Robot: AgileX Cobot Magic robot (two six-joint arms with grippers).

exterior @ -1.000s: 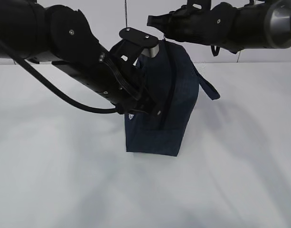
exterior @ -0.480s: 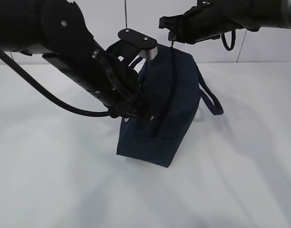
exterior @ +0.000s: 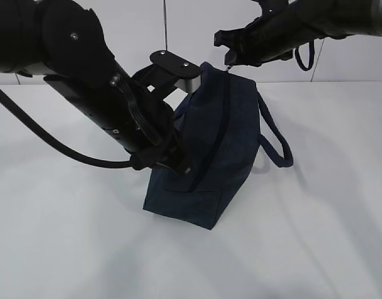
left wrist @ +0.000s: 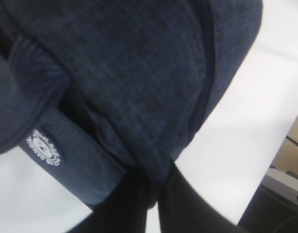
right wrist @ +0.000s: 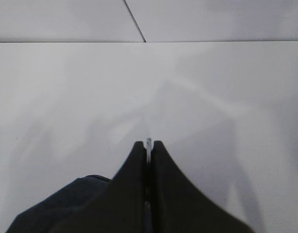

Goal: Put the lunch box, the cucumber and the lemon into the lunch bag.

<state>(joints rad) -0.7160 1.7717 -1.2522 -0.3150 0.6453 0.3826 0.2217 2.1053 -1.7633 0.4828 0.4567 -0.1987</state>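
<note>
Exterior view: the lunch bag [exterior: 209,156] stood tilted on the white table [exterior: 66,249], leaning toward the table's right side, one loop handle [exterior: 275,140] hanging off its right face. The zipper [exterior: 217,128] looked closed and ran as a dark line from the top corner down the near face, slanting down and left; that was the axis we cared about.

Our right gripper [exterior: 230,59] sat at the upper end of that line, directly above the bag's top corner, jaws pressed together on a thin metal piece that we took for the zipper pull [right wrist: 148,142]; the right wrist view showed a sliver of metal pinched between the closed tips. Our left gripper [left wrist: 156,182] was down at the bag's left side near the lower end of the zipper, jaws clamped on a fold of navy fabric beside the strap with the white logo [left wrist: 43,147].

So the right arm was the one on the pull, the left only anchored. We judged any pull had to follow the zipper's line, away from the left grip.

Lunch box, cucumber and lemon were in none of the views; whether they were in the bag we couldn't tell.
</note>
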